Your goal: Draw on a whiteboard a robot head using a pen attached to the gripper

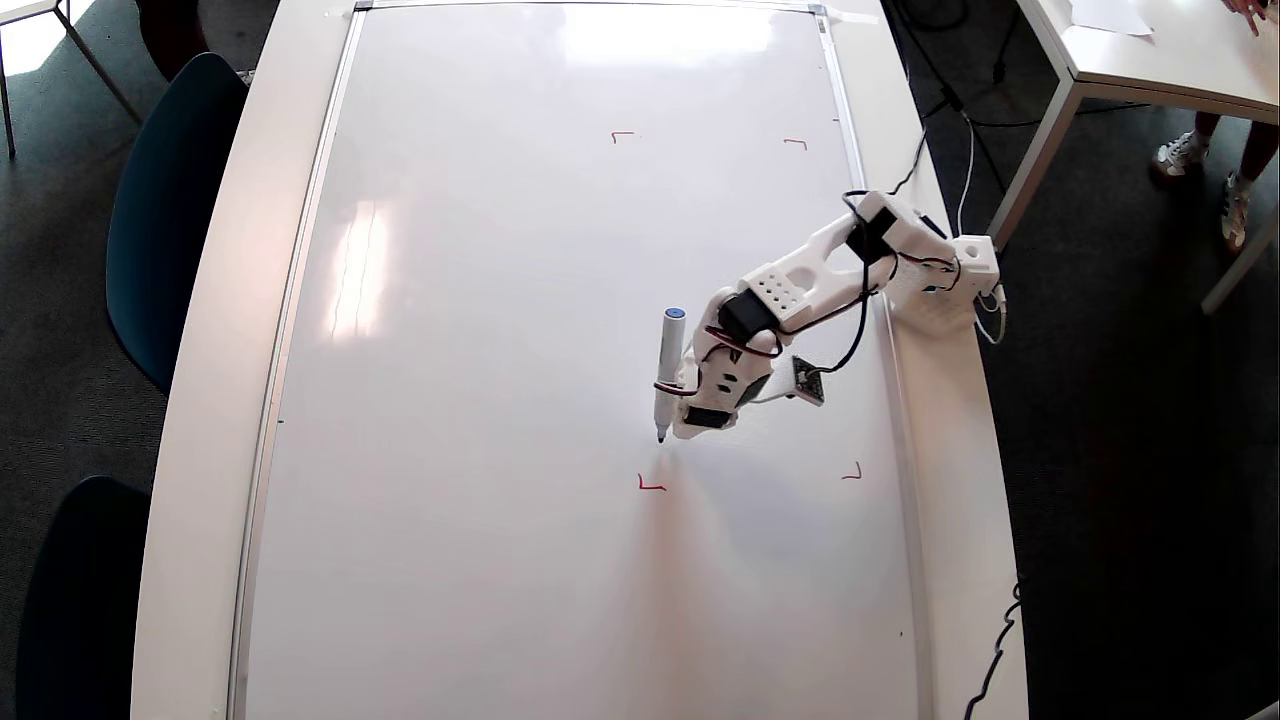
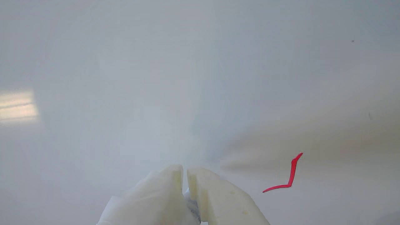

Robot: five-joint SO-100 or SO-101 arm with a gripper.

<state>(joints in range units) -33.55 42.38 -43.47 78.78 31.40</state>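
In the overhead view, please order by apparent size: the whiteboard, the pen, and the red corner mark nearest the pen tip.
1. whiteboard
2. pen
3. red corner mark

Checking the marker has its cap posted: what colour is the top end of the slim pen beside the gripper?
Blue, on the slim white-grey pen, clearest in the overhead view.

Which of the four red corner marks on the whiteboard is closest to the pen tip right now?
The lower-left corner mark in the overhead view, just below the pen tip. The lower-right mark and both upper marks lie much farther away.
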